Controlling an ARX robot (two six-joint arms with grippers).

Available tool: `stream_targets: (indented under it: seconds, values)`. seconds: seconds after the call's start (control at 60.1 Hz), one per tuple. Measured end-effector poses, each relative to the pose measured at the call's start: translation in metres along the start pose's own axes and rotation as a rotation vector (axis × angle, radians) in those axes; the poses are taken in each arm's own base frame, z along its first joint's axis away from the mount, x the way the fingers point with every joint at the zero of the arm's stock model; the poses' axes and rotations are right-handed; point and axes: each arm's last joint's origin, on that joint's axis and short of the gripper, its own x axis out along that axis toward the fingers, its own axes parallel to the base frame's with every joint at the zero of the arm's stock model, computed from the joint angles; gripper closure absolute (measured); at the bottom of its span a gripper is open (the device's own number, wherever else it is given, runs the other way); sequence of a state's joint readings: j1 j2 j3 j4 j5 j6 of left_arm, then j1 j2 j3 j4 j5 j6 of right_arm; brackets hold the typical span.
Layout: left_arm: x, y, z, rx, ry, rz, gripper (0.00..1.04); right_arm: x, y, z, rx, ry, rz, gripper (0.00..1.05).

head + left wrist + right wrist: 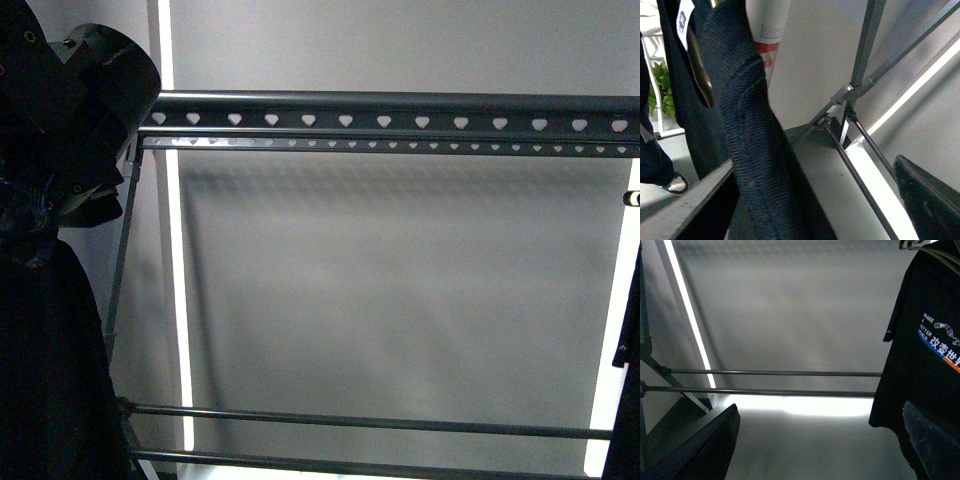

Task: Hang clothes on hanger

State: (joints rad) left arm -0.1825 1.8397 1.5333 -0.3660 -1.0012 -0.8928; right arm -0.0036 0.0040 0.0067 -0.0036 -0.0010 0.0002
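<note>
T-shirt (920, 370), black, hangs at one side of my right wrist view, its top going out of frame, so I cannot tell what carries it; it hangs down past the lower bars and out of frame. A dark strip at the right edge of my front view may be the same shirt, but I cannot tell. I read the white print on it as "MAKE A BETTER WORLD", with white Chinese characters beside it over a blue and orange stripe. The rack (400, 120) runs across the front view, its top rail pierced by a row of heart-shaped holes and bare along the whole length I see. Between that rail and the two lower bars (370, 425) there is a wide open span with only grey wall behind. The right end effector (820, 407) has its fingers spread wide with nothing between them. The left end effector (815, 165) also has its fingers well apart; a dark cloth (755, 150) with a ribbed edge lies against one finger and hangs below the left arm at the front view's left edge, just beside the rack's slanted leg. A white tag (685, 15) and a red and white panel (767, 35) carry print too small to read.
</note>
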Motion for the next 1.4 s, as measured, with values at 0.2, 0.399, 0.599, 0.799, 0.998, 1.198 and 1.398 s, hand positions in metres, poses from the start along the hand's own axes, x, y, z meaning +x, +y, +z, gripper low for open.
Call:
stream_targets:
  seconds: [0.2, 0.399, 0.599, 0.799, 0.998, 1.198, 1.398]
  values:
    - [-0.001, 0.003, 0.0, 0.013, 0.025, -0.064, 0.54, 0.0, 0.0, 0.0, 0.0, 0.0, 0.0, 0.07]
    - [-0.003, 0.014, -0.005, -0.007, 0.08, -0.125, 0.84, 0.0, 0.0, 0.0, 0.0, 0.0, 0.0, 0.07]
    - [-0.011, 0.026, -0.006, -0.042, 0.11, -0.241, 0.98, 0.0, 0.0, 0.0, 0.0, 0.0, 0.0, 0.07]
    - [-0.044, 0.045, -0.006, 0.039, 0.129, -0.535, 0.98, 0.0, 0.0, 0.0, 0.0, 0.0, 0.0, 0.07]
    - [-0.083, 0.092, -0.004, 0.208, 0.196, -0.925, 0.99, 0.0, 0.0, 0.0, 0.0, 0.0, 0.0, 0.07]
    - [-0.087, 0.118, 0.012, 0.301, 0.203, -1.233, 0.99, 0.0, 0.0, 0.0, 0.0, 0.0, 0.0, 0.07]
    - [-0.079, 0.126, 0.027, 0.461, 0.239, -1.593, 0.99, 0.0, 0.0, 0.0, 0.0, 0.0, 0.0, 0.07]
